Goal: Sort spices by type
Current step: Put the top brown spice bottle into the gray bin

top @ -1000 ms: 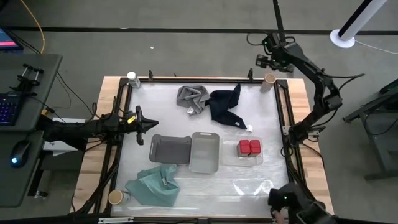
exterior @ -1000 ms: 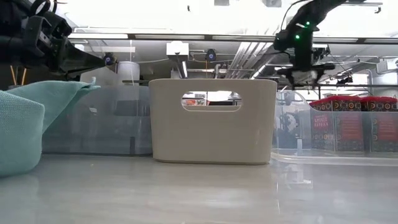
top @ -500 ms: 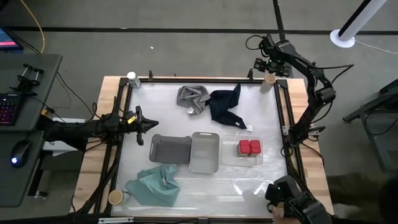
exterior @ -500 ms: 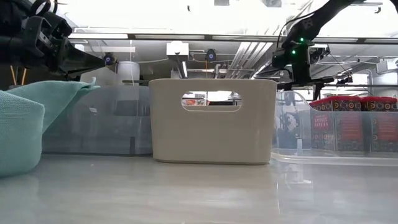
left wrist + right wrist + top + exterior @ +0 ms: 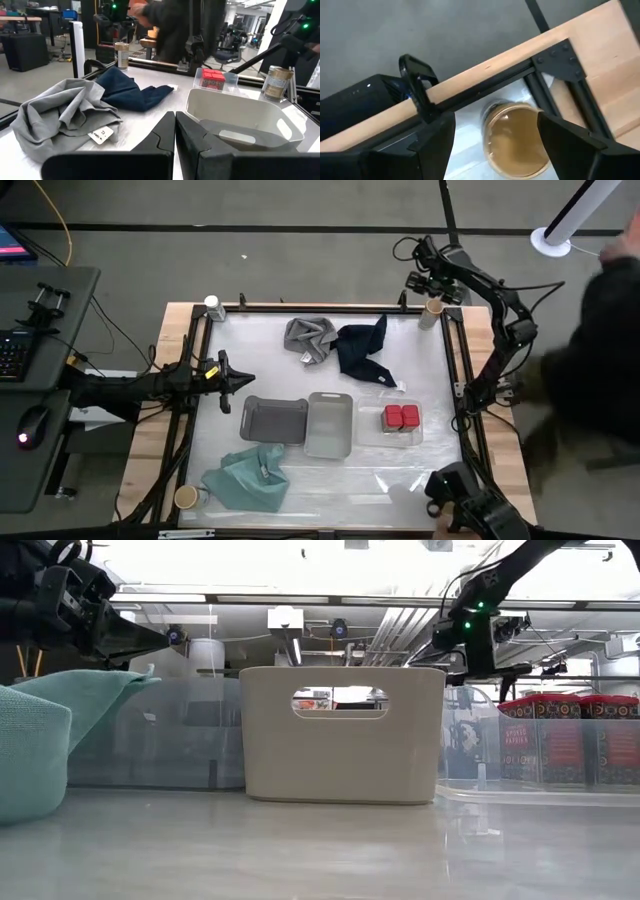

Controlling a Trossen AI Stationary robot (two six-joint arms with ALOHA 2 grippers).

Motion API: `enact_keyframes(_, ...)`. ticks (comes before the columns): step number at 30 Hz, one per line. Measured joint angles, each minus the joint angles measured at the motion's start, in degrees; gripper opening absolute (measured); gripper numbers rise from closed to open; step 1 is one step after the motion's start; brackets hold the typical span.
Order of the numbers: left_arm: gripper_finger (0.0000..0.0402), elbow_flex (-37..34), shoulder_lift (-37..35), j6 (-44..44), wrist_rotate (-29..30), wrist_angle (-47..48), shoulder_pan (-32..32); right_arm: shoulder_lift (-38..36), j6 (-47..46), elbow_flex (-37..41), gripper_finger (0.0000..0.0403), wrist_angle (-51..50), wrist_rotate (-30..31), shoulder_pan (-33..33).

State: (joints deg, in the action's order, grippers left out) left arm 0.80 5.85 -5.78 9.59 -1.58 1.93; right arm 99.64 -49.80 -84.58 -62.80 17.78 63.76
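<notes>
The right gripper point(image 5: 492, 145) hung with jaws spread over the tan-topped jar point(image 5: 516, 139); it should descend centred, then clamp; the left gripper point(image 5: 175, 131) waited clenched.

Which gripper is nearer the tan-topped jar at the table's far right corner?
The right. The right gripper hangs just above the tan-topped jar, jaws open around it in the right wrist view. The left gripper waits across the table, jaws shut.

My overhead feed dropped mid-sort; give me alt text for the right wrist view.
Looking down between the right gripper's open jaws, a tan-topped spice jar sits directly below, at the table's corner. Black frame rails and a pale wooden edge cross above it, with grey floor beyond.
</notes>
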Motion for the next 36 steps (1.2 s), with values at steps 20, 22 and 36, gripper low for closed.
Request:
enact_keyframes(20, 0.0, 0.0, 0.0, 0.0, 0.0, 0.0, 0.0, -0.6, 10.6, 0.0, 0.0319, -2.1, 0.9, 0.0)
enact_keyframes(22, 0.0, 0.0, 0.0, 0.0, 0.0, 0.0, 0.0, -0.6, 9.5, 0.0, 0.0338, -1.9, 2.9, -0.2)
enact_keyframes(36, 0.0, 0.0, 0.0, 0.0, 0.0, 0.0, 0.0, -0.6, 1.1, 0.0, 0.0357, -2.5, -2.7, 0.0)
